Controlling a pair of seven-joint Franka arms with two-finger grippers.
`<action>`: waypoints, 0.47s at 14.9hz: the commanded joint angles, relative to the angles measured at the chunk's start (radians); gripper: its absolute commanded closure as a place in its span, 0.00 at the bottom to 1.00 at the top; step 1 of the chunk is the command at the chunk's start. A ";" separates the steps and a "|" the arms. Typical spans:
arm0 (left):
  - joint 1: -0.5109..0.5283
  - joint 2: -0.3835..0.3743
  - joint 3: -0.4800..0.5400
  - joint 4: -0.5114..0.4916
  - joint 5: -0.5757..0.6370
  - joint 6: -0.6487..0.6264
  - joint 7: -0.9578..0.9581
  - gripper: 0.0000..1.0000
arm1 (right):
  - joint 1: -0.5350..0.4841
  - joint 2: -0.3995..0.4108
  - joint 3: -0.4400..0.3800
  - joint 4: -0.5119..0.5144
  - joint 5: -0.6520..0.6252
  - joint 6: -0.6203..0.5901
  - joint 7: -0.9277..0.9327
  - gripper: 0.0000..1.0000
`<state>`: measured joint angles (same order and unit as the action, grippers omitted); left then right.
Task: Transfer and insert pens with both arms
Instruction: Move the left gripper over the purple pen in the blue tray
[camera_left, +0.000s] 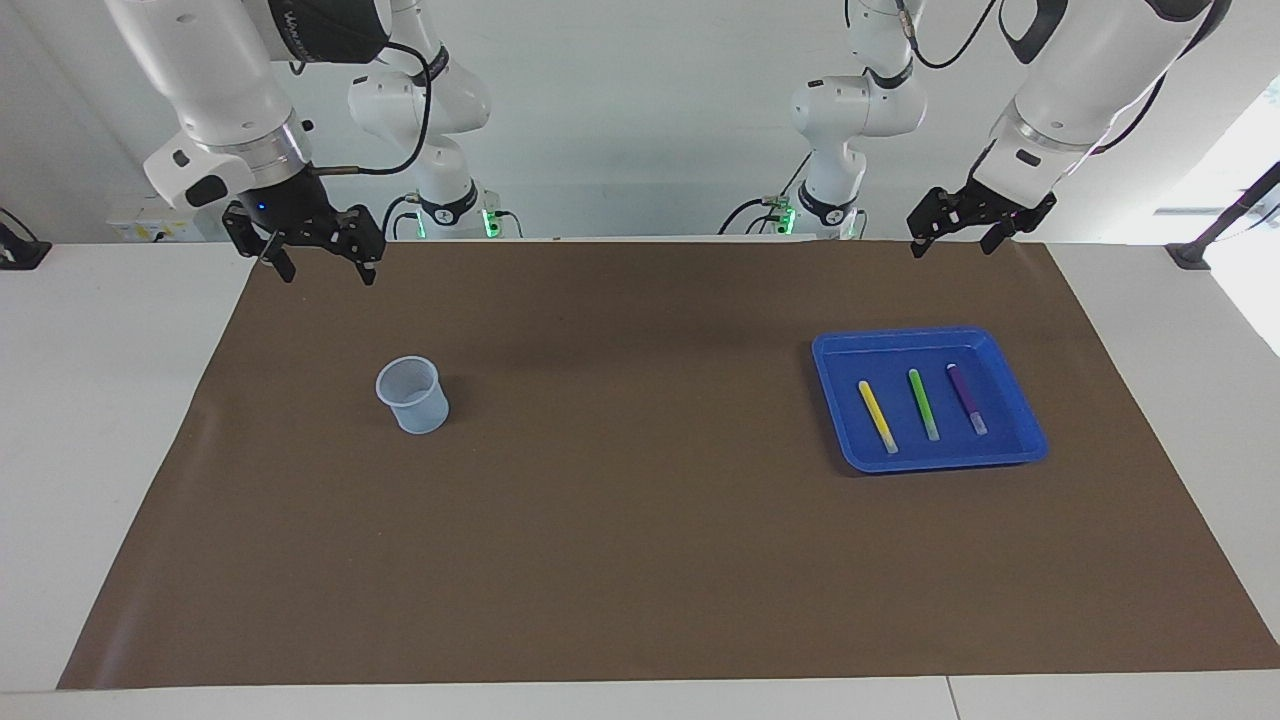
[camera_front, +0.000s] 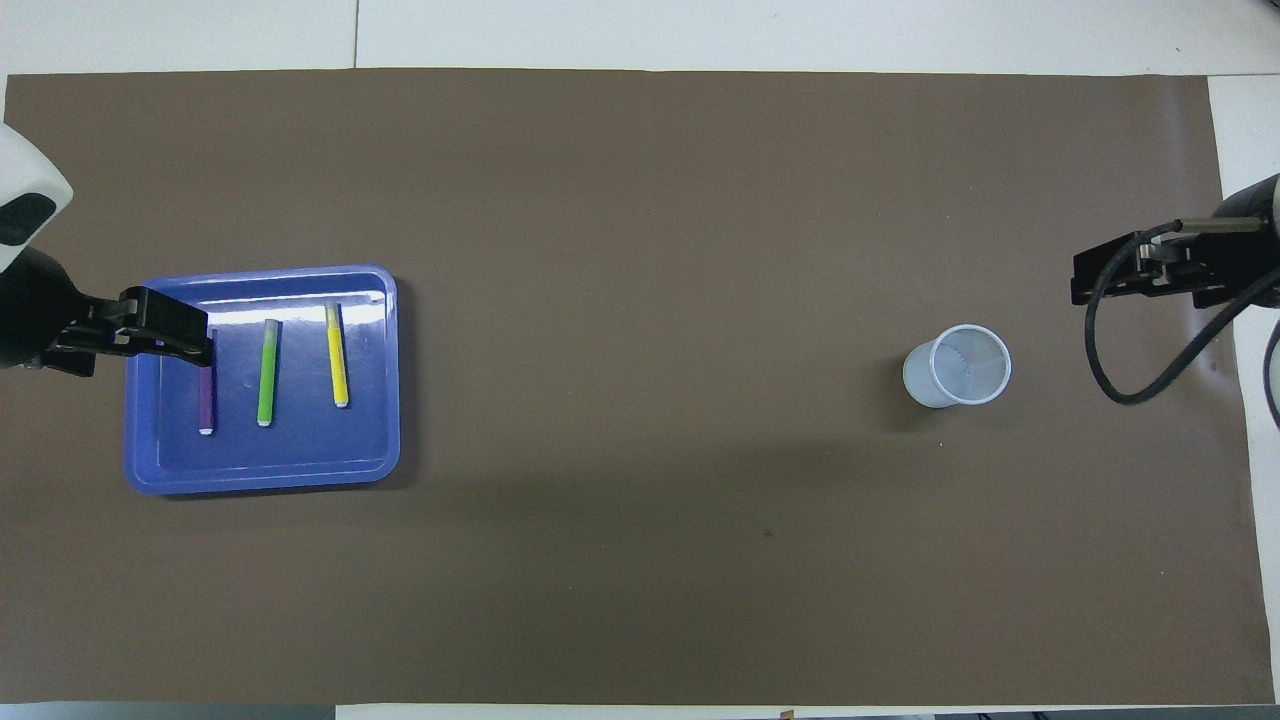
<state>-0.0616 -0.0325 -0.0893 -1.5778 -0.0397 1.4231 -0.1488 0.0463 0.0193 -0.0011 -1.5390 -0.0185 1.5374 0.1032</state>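
Blue tray (camera_left: 1030, 440) holds three slim pens (camera_left: 922, 403); they could roll from a careless pinch. Left hand (camera_left: 955, 240) and right hand (camera_left: 325, 262) hang open, empty.

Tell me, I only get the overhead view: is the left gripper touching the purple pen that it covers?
Observer: No. The left gripper hangs open, well above the tray, touching nothing.
Operator: Does the purple pen lie flat under there?
Observer: Yes. The whole purple pen lies flat in the tray, beside the green pen.
Operator: Is the right gripper down at the cup?
Observer: No. The right gripper hangs open and raised, well clear of the cup.
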 joint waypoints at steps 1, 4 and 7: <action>-0.011 -0.010 0.014 -0.004 -0.012 0.011 0.006 0.00 | -0.008 -0.024 0.003 -0.029 0.020 0.012 -0.023 0.00; -0.011 -0.012 0.014 -0.005 -0.012 0.013 0.005 0.00 | -0.010 -0.024 0.003 -0.029 0.020 0.012 -0.023 0.00; -0.004 -0.017 0.019 -0.010 -0.049 0.016 0.002 0.00 | -0.010 -0.024 0.003 -0.029 0.020 0.012 -0.023 0.00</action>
<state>-0.0613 -0.0339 -0.0878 -1.5778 -0.0507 1.4245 -0.1489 0.0463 0.0193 -0.0011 -1.5393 -0.0185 1.5374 0.1032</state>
